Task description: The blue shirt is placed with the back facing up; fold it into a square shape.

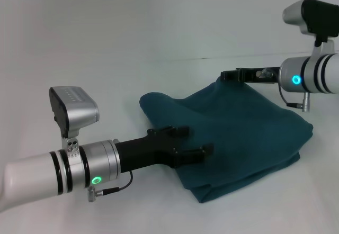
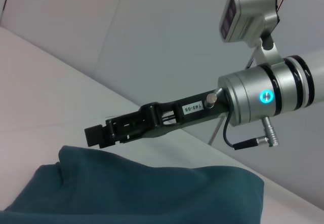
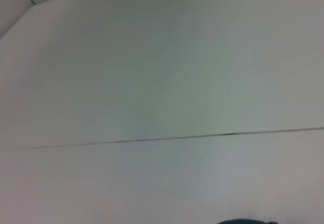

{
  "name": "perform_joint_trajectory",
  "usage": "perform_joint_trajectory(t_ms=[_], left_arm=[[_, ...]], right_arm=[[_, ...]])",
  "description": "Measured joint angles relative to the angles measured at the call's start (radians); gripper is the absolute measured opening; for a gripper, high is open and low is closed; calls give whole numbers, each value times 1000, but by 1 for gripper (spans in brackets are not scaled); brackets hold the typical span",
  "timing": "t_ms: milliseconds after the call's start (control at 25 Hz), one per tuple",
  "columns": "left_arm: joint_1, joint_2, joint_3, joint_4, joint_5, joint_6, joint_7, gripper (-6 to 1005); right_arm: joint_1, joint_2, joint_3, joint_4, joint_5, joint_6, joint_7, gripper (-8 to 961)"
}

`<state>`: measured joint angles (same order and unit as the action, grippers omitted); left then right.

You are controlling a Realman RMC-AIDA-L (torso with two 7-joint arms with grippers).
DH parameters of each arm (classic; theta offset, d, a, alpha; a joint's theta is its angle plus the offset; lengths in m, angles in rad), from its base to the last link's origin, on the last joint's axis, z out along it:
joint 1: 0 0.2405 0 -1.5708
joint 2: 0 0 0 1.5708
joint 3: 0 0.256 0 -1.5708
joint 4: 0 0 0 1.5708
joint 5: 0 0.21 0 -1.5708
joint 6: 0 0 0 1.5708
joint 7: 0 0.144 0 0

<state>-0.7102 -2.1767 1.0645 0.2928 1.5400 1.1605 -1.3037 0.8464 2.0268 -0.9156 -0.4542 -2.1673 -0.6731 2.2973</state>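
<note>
Lying in a folded heap on the white table (image 1: 79,43), the blue shirt (image 1: 243,133) sits under both grippers. The left gripper (image 1: 197,141) is spread open above it. The right gripper (image 1: 229,75) is still mostly open by its far edge.

Upside-down label on right end effector (image 2: 101,133)

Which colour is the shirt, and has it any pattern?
The blue shirt is plain dark teal-blue, without pattern; the head view shows it best.

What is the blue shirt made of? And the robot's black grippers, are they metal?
The blue shirt looks like soft matte cloth: it slumps in rounded folds. The left gripper and right gripper look like hard, matte black plastic or coated metal; I can't tell which.
</note>
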Motion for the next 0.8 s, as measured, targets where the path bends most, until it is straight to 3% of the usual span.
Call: perform_joint_trajectory(t_ms=[120,320,640,800], left_arm=[[0,0,0,0,0,0,0,903],[0,0,-1,1,0,-3,0,903],[0,2,-6,2,-1,-7,-5,904],[0,2,-7,2,-2,-8,-6,904]], right_arm=[[6,3,-9,19,0,34,0,715],[20,6,-34,39,0,78,-1,482],[34,17,-70,43,0,98,-11,403],[36,18,-85,43,0,108,-12,276]])
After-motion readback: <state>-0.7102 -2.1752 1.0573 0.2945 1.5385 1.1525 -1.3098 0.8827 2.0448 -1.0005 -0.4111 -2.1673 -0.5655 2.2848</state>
